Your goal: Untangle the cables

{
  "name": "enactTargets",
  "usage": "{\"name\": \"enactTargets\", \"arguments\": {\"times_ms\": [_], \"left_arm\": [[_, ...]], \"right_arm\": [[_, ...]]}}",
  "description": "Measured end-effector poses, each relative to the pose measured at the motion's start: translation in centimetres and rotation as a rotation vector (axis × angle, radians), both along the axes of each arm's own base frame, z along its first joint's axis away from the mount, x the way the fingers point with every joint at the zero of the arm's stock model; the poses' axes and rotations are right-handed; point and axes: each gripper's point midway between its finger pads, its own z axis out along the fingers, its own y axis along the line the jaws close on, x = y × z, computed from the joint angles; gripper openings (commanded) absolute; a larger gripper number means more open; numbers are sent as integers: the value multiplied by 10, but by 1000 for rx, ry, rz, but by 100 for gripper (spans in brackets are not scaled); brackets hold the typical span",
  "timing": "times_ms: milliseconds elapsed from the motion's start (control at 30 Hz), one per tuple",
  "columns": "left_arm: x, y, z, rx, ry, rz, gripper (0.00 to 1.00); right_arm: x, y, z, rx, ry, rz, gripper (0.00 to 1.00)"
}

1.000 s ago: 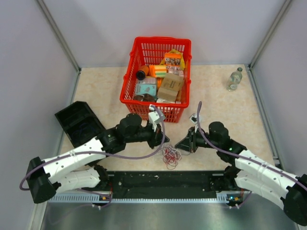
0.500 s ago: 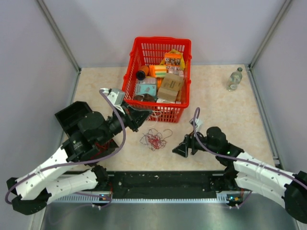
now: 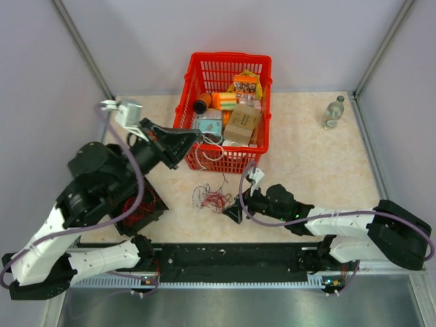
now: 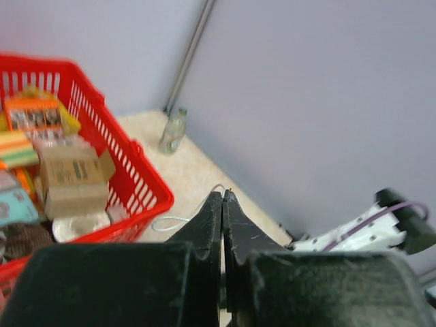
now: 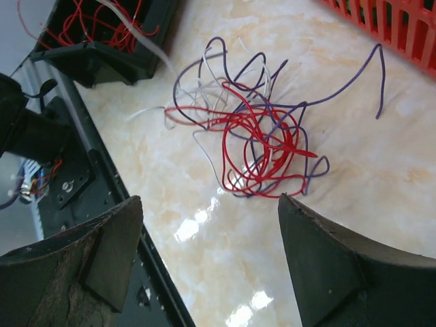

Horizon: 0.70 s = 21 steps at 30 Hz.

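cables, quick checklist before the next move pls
1. Left tool shut on the whitish strand: ok.
2. Right tool open, facing the cables: ok.
3. Right tool's fingers clear of the cables: ok, nothing touches them.
4. Whitish strand clear of the red basket: cannot tell, it hangs close to the front wall.
5. Cables untangled: not ok, red, dark and whitish loops interlock.

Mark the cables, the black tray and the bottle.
cables [image 3: 215, 199], top external view, middle of the red knot.
black tray [image 5: 102, 68], right wrist view, its outer wall.
bottle [image 3: 333, 112], top external view, its body.
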Motion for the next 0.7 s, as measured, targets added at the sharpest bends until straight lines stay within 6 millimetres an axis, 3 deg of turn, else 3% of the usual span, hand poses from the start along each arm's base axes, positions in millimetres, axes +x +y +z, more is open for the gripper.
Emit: {"name": "enactTargets", "arguments": {"times_ms": [100, 433, 567, 700], "left_arm": [[-12, 23, 49, -74, -72, 17, 0], [-52, 103, 173, -239, -294, 101, 0], [-65, 125, 206, -290, -371, 122, 0], [-71, 136, 218, -306, -411, 137, 0]], "right_arm": [[7, 16, -3, -14, -57, -53, 80], [54, 52, -31, -99, -143, -260, 78], [61, 72, -33, -97, -178, -304, 75], [60, 83, -51, -174, -204, -366, 66]]}}
